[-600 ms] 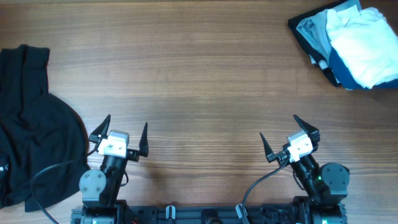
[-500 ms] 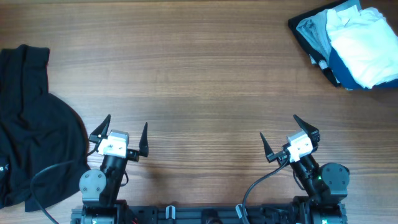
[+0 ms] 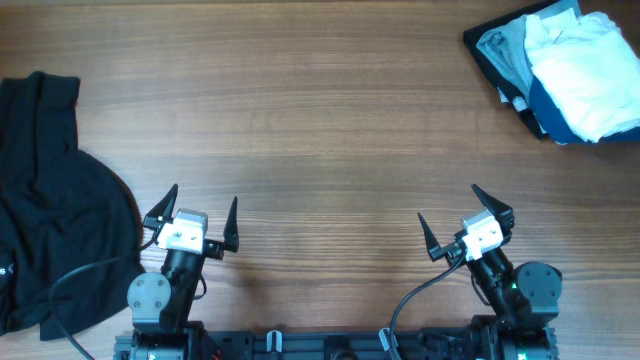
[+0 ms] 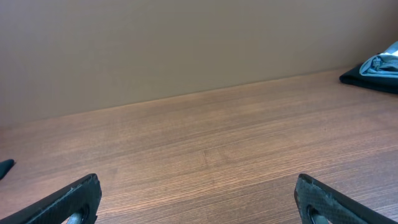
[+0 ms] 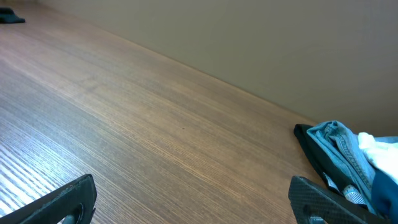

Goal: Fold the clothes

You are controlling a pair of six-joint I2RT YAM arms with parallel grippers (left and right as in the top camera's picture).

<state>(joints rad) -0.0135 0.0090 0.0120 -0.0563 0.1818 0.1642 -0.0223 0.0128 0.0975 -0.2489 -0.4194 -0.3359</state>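
Observation:
The clothes (image 3: 55, 205), a black T-shirt, lie crumpled at the table's left edge in the overhead view, partly cut off by the frame. My left gripper (image 3: 197, 207) stands open near the front edge, just right of the shirt and apart from it. My right gripper (image 3: 449, 213) is open too, at the front right, far from the shirt. Both wrist views show only bare wood between the spread fingertips (image 4: 74, 199) (image 5: 320, 200). A tiny dark corner of the shirt (image 4: 5, 167) shows at the left wrist view's left edge.
A pile of folded white, grey and blue garments (image 3: 565, 68) on a dark cloth sits at the back right corner, also seen as a pile (image 5: 348, 163) in the right wrist view. A black cable (image 3: 70, 285) loops over the shirt's lower part beside the left arm's base.

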